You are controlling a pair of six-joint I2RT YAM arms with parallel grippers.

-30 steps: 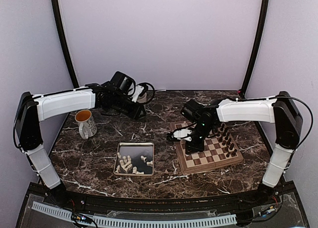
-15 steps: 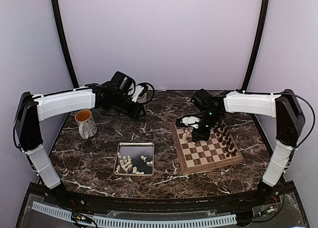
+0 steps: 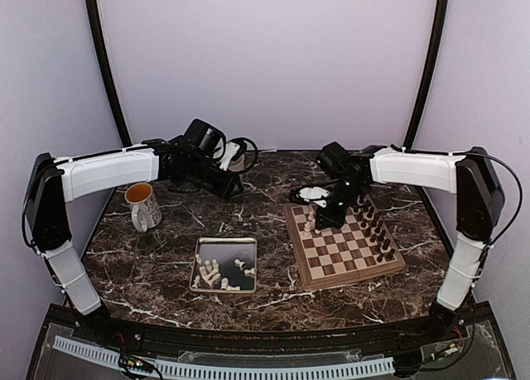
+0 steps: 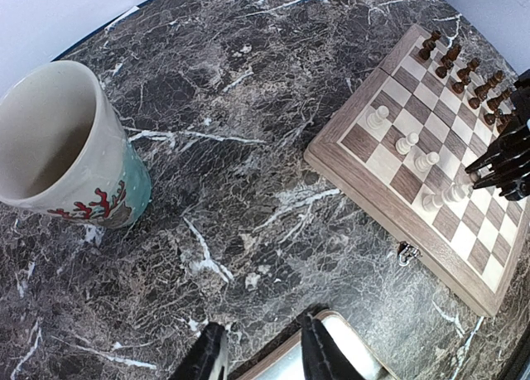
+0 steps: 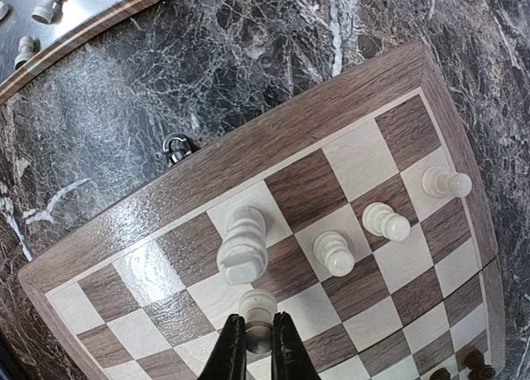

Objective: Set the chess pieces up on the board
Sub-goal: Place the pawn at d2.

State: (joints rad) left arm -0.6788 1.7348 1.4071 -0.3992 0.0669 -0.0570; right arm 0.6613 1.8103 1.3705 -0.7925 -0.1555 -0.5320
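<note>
The board (image 3: 331,266) lies on the right of the marble table. My right gripper (image 3: 325,215) is over its far left part, shut on a cream-white pawn (image 5: 259,304) just above or on a square; I cannot tell which. Next to it stand a taller white piece (image 5: 243,247) and three white pawns (image 5: 335,253). More white pieces (image 3: 217,272) lie in the silver tray (image 3: 225,247). My left gripper (image 4: 263,351) is open and empty, high over the table by the tray's corner (image 4: 335,365).
Dark brown pieces (image 3: 377,229) fill the board's right side. A cream mug (image 3: 142,206) stands at the left and another cup shows in the left wrist view (image 4: 66,148). A small metal clasp (image 5: 175,146) sticks out of the board's edge.
My right gripper has moved from the board's near left part towards its far left part with the pawn in it. The left arm has not moved.
</note>
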